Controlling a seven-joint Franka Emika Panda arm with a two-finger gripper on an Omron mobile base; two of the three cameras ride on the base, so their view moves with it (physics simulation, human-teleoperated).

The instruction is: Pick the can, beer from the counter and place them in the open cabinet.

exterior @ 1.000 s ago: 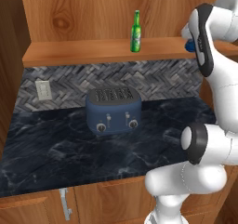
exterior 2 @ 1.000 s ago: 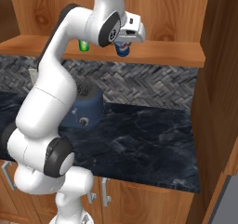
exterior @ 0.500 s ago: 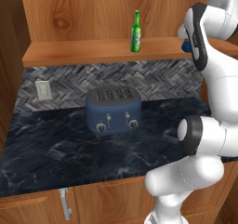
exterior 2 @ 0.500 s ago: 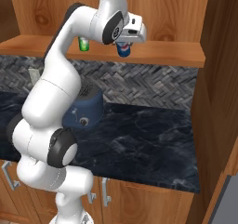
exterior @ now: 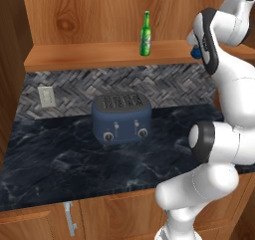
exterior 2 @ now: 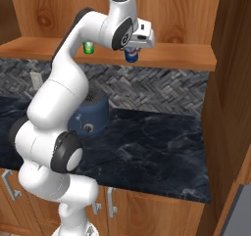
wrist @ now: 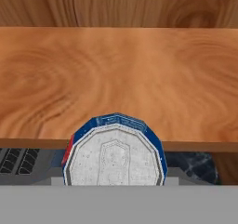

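gripper (exterior 2: pixel 131 53) clamped on small blue soda can (exterior 2: pixel 131 55) at front edge of wooden cabinet shelf (exterior 2: pixel 181 54), slim green glass bottle (exterior: pixel 145 34) upright further left on it.

In the right base view, the arm is covering most of the beer (exterior 2: pixel 88 47) on the cabinet (exterior 2: pixel 171 59) shelf, leaving a green sliver, and is also hiding part of the blue toaster (exterior 2: pixel 93 117) below that shelf. The hand is masking the upper part of the can (exterior 2: pixel 131 55), so the fingers are not showing. In the hand view, the grey gripper body is hiding the near part of the can (wrist: pixel 115 151). In the left base view, the arm is hiding part of the can (exterior: pixel 196 53), and the beer's (exterior: pixel 145 34) label is staying too small to read.
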